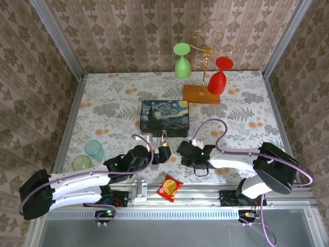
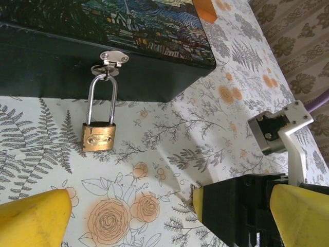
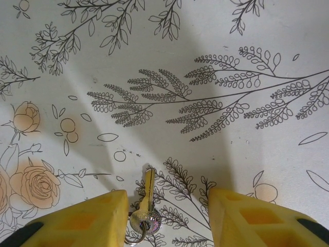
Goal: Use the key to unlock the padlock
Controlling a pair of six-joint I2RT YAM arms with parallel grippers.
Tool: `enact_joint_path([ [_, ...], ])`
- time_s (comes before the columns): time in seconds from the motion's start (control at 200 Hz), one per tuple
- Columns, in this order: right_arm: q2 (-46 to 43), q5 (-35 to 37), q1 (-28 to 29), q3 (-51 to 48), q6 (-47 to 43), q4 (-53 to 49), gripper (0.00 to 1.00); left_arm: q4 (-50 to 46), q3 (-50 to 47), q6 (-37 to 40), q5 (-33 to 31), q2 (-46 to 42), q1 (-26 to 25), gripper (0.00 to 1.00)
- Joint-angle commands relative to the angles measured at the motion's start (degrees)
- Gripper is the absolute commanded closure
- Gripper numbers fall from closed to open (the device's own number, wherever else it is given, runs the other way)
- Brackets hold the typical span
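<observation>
The brass padlock hangs by its long silvery shackle from the clasp on the front of the Starry Night box and rests flat on the cloth. From above, the padlock sits just beyond my left gripper. My left gripper is open wide and stands short of the lock, with nothing between its fingers. The key, on a small ring, lies flat on the cloth. My right gripper is open around it, and the key lies close beside the left-hand finger.
My right gripper is close to the right of the left one. Its black and yellow finger is lower than the left fingers. A red-orange snack packet lies at the near edge. Two green cups stand left, a glass rack at the back.
</observation>
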Motion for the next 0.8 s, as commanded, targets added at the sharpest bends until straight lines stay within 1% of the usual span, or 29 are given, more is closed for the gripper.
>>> enact_joint_path([
  [0.0, 1.74, -1.75, 1.43, -1.83, 2.48, 3.21, 0.54, 0.29, -1.01, -1.10, -1.56, -0.81, -0.57, 0.00],
  [0.195, 2.64, -2.05, 2.69, -2.16, 4.06, 4.71, 0.54, 0.06, -0.93, -0.54, -2.05, -0.12, -0.57, 0.00],
  [0.44, 3.84, -2.12, 5.19, -3.60, 6.25, 8.24, 0.55, 1.12, -0.93, -0.36, -1.19, 1.26, -0.57, 0.00],
  [0.575, 4.52, -2.51, 5.85, -2.58, 5.34, 6.96, 0.55, 2.62, -1.70, -0.80, -1.20, 2.08, -0.57, 0.00],
  [0.63, 4.30, -2.92, 6.11, -2.12, 4.63, 5.92, 0.57, 2.86, -1.81, -0.84, -1.24, 2.19, -0.57, 0.00],
  [0.675, 4.24, -3.25, 6.24, -1.62, 3.88, 4.72, 0.61, 2.87, -1.86, -0.88, -1.24, 2.36, -0.59, 0.00],
  [0.755, 4.76, -3.68, 6.49, -0.90, 2.72, 2.77, 0.62, 3.33, -2.14, -0.99, -1.28, 2.32, -0.57, 0.00],
  [0.795, 5.11, -3.87, 6.57, -0.68, 2.19, 2.25, 0.65, 3.56, -2.24, -0.93, -1.39, 2.20, -0.56, 0.00],
])
